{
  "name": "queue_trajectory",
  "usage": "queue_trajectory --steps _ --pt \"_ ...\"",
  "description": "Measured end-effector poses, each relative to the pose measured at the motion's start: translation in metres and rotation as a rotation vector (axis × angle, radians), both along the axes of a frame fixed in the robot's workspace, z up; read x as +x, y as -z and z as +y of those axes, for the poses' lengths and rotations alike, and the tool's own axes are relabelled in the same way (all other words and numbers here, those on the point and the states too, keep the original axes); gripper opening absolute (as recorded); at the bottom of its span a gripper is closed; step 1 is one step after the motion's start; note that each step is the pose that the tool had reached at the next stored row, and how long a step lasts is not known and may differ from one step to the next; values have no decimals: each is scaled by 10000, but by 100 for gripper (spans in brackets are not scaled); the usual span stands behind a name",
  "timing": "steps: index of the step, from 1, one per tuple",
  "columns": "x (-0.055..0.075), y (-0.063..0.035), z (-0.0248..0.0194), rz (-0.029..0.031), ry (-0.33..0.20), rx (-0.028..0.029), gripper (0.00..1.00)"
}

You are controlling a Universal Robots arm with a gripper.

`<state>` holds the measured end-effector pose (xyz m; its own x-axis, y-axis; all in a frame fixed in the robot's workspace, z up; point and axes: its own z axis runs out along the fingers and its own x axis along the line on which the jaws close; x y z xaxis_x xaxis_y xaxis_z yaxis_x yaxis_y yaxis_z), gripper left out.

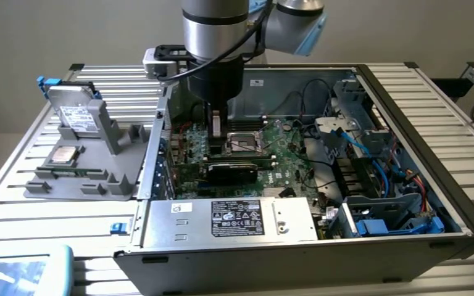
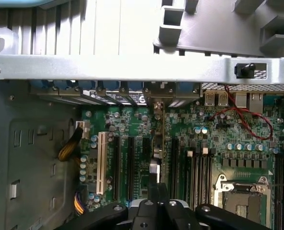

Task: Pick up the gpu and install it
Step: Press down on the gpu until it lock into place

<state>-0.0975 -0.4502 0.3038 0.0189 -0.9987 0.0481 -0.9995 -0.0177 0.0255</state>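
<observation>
STEP: gpu (image 2: 156,143) judged being seated on motherboard (image 2: 185,129) | GRIPPER (image 2: 156,188): fingers pressed together on the gpu's upper edge | GPU: held edge-on, at nine o'clock of the CPU socket (image 1: 242,143) in the exterior view, bracket at the rear panel (image 2: 108,67) | CARE: gpu to be kept upright and parallel to the neighbouring black slots (image 2: 131,167); force to be applied straight down and evenly.

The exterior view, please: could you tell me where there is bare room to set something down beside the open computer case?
The slatted table is bare on the exterior view's right of the computer case, and in a strip in front of the grey holder tray. It is crowded inside the case: motherboard, cables, power supply and the end effector.
</observation>
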Motion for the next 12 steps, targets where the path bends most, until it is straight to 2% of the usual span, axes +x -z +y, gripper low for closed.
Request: queue_trajectory --steps 2,6,12 --pt "-18 23 0 -73 11 -1 11" --pt "-59 78 1 -151 36 -2 11" --pt "-88 163 14 -165 57 -8 11"
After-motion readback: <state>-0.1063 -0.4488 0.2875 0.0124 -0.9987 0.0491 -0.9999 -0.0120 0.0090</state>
